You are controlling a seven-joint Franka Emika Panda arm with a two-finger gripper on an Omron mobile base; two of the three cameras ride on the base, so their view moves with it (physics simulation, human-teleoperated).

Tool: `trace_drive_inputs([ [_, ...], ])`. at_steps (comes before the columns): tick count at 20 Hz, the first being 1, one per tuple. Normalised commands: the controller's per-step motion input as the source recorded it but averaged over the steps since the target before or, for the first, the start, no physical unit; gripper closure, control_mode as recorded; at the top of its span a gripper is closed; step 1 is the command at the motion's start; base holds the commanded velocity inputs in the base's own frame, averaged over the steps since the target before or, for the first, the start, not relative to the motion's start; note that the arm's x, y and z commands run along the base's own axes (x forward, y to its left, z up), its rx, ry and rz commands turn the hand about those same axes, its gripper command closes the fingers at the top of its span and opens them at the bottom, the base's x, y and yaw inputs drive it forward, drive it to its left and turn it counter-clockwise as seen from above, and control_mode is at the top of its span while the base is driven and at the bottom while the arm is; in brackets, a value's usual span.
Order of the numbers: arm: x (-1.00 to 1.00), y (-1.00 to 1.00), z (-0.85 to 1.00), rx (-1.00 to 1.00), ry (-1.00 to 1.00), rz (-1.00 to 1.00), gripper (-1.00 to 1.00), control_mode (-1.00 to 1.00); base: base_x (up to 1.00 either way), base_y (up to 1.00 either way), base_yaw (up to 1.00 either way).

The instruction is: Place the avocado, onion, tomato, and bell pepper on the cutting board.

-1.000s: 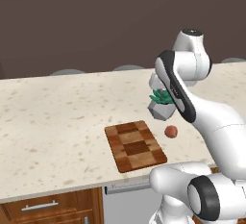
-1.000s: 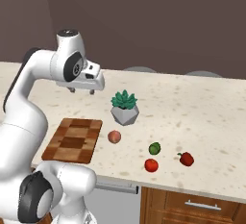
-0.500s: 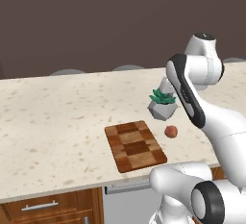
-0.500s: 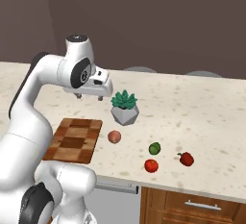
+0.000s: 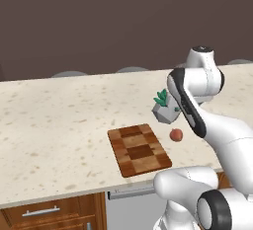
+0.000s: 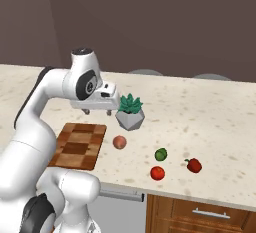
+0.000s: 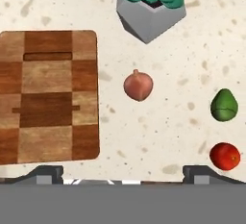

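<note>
The cutting board (image 6: 77, 146), a flat rectangular wooden board checkered in light and dark brown squares, lies on the speckled beige stone counter (image 6: 200, 122) near its front edge, with nothing on it, and serves as the landmark here. Nearest the front edge, well to the right of the board, sits the tomato (image 6: 157, 173), a small smooth bright red ball. Just behind it and slightly further right of the board is the avocado (image 6: 161, 154), a small dark green roundish ball, close to the tomato but apart from it. Farther right still, the bell pepper (image 6: 193, 165), a deeper red lumpy piece with a dark stem end, rests alone. The onion (image 6: 119, 142), a dull pinkish-tan ball, lies just beside the board's right edge, not touching it. Behind the onion, farther from the front edge, stands a teal spiky plant in a faceted grey pot (image 6: 130, 113). The white arm's two-finger gripper (image 6: 97, 110) hangs above the counter just to the right of the board, released with its dark tips spread wide and holding nothing.
</note>
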Motion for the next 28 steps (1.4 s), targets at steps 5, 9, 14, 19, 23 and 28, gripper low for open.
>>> trace_drive_inputs([
  [5,0.00,-0.03,-0.38,-0.06,0.05,0.00,-1.00,-1.00,0.00,0.00,0.00],
  [9,0.07,-0.07,-0.35,-0.01,0.01,0.00,-1.00,-1.00,0.00,0.00,0.00],
  [14,0.21,-0.08,-0.28,0.00,0.00,0.00,-1.00,-1.00,0.00,0.00,0.00],
  [19,0.29,-0.02,-0.31,0.00,0.01,0.00,-1.00,-1.00,0.00,0.00,0.00],
  [23,0.36,-0.06,-0.22,0.00,0.03,0.00,-1.00,-1.00,0.00,0.00,0.00],
  [28,0.19,-0.13,-0.27,0.00,0.01,0.00,-1.00,-1.00,0.00,0.00,0.00],
])
